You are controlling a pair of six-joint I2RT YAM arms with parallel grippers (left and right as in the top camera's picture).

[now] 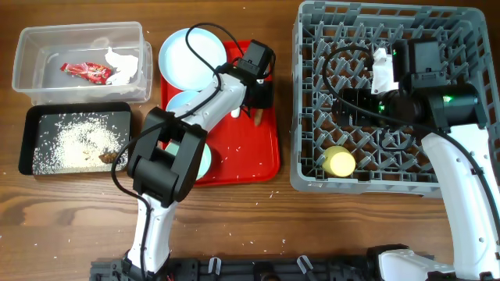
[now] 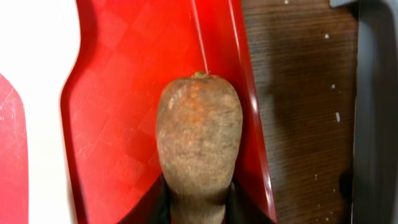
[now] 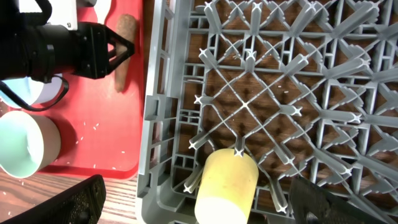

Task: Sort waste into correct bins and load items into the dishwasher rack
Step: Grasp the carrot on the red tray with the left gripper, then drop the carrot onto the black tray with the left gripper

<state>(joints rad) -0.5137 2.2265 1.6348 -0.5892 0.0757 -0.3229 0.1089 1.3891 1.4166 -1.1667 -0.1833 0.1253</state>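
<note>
My left gripper (image 2: 199, 202) is shut on the brown sausage-shaped piece (image 2: 199, 130) over the right side of the red tray (image 2: 124, 155); from above the gripper (image 1: 257, 101) sits near the tray's top right. A white spoon (image 2: 40, 112) lies just left of it. The clear tub (image 1: 31, 78) holds a red wrapper (image 1: 87, 72) and tissue (image 1: 125, 66). The black tray (image 1: 35, 117) holds rice (image 1: 82, 144) and a brown lump (image 1: 106, 158). My right gripper (image 3: 202, 205) hangs open over the grey rack (image 1: 305, 176), above a yellow cup (image 3: 227, 183) lying in it.
On the red tray sit a pale blue plate (image 1: 191, 56), a blue-white bowl (image 1: 181, 101) and a mint bowl (image 3: 22, 146), partly under my left arm. Loose rice grains dot the tray and the wooden table (image 1: 258, 226).
</note>
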